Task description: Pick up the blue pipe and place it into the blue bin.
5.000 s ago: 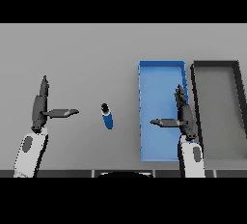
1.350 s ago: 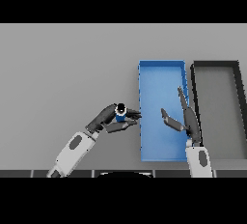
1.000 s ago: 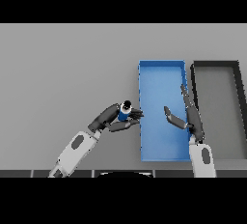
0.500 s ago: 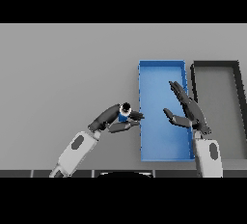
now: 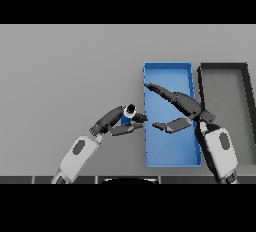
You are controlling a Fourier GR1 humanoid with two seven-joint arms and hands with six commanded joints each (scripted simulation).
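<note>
The short blue cylindrical pipe (image 5: 128,116) with a dark open end is tilted, open end up, just left of the bin's left wall. The rectangular blue open-topped bin (image 5: 170,153) sits flat on the table.

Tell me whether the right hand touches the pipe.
Apart. Head view shows bin floor between the right hand and the pipe, held in the left hand.
</note>
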